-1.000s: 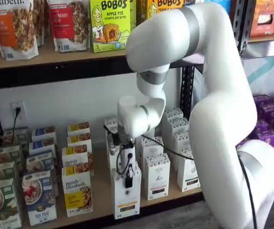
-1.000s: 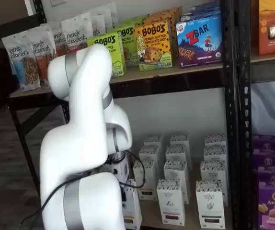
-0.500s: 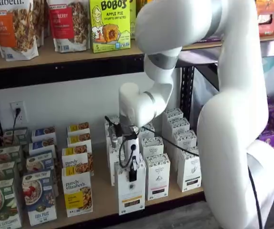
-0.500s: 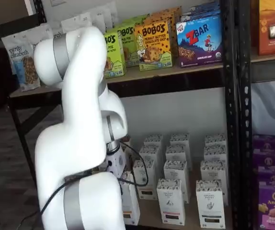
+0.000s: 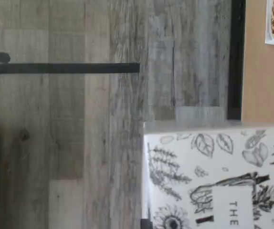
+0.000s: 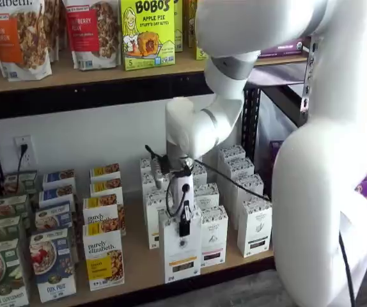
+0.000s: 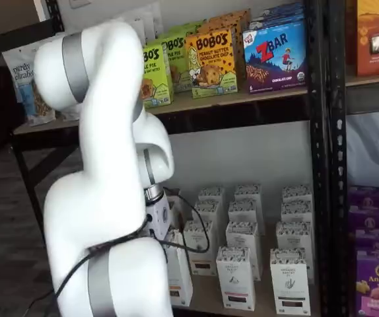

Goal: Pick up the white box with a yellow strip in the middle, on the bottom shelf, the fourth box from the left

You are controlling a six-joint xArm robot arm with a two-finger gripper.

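White box (image 6: 181,249) directly beneath the jaws, clamped at its top, off the bottom shelf (image 6: 139,268).

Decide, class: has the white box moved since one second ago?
Yes. The white box in the gripper has come forward and higher, toward the front edge of the bottom shelf.

Rows of cartons stand on the bottom shelf (image 6: 139,262), light wood.

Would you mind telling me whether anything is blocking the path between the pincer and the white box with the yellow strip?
Nothing visible does. In a shelf view the pincer sits right on top of the white box, at the front edge of the bottom shelf; whether its fingers are closed cannot be told.
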